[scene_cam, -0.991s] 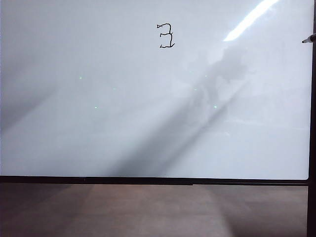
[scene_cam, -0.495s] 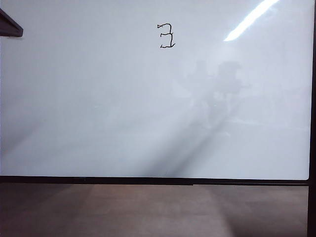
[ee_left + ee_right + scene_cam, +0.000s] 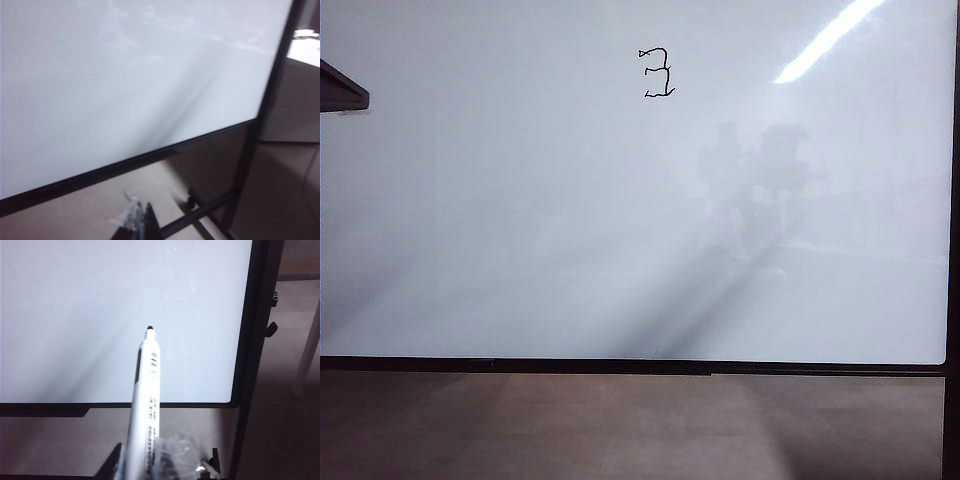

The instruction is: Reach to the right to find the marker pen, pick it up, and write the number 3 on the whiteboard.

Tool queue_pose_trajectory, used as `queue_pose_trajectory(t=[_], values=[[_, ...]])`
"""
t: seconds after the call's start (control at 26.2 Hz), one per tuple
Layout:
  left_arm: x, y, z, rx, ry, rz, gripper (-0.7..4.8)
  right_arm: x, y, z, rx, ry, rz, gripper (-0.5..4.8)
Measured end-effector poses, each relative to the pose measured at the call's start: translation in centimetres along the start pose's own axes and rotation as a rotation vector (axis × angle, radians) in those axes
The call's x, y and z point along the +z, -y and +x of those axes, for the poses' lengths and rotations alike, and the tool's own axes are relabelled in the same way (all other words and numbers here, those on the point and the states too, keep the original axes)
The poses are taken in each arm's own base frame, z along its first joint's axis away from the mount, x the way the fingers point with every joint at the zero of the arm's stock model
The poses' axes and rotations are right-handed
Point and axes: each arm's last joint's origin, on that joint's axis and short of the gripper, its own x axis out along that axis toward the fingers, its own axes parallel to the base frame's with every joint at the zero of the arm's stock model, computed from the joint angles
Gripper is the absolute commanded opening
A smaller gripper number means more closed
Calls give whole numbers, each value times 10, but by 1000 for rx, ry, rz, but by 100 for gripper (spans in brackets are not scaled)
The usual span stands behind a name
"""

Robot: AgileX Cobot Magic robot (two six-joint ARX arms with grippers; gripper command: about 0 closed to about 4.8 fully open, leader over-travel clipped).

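The whiteboard [image 3: 620, 220] fills the exterior view, and a small wobbly black number 3 [image 3: 658, 73] is drawn near its top middle. In the right wrist view my right gripper [image 3: 145, 457] is shut on the marker pen [image 3: 146, 390]. The pen has a pale labelled barrel, and its dark tip [image 3: 149, 328] points at the board's lower right part [image 3: 75, 315]. Neither pen nor right gripper shows in the exterior view. My left gripper [image 3: 141, 214] is shut and empty below the board's bottom edge [image 3: 100, 172].
A dark wedge [image 3: 340, 90] pokes in at the exterior view's left edge; I cannot tell what it is. The board's black stand bars [image 3: 200, 212] run low over the brown floor [image 3: 620, 420]. A black upright post [image 3: 250, 365] borders the board's right side.
The pen tip at the exterior view's right edge has left that view. A dark wedge has come in at the left edge. The arms' dim reflection on the board has shifted.
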Motion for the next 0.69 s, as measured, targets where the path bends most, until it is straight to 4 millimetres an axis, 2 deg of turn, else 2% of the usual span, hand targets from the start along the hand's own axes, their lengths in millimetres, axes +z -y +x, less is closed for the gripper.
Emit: queue_pose_trajectory(t=[0.19,0.34,0.53,0.69], values=[[-9,-2,-10,33,80,-1,-6,0,0,0,0,0,0,1],[-11,-21,-19,231,152,-2,-6,0,0,0,0,0,0,1],[-13,-50,-28,482,126,15,-6,0,0,0,-1,-3,0,1],[-20,-59,-33,600,68,0,-6,0,0,0,0,-3,1,1]])
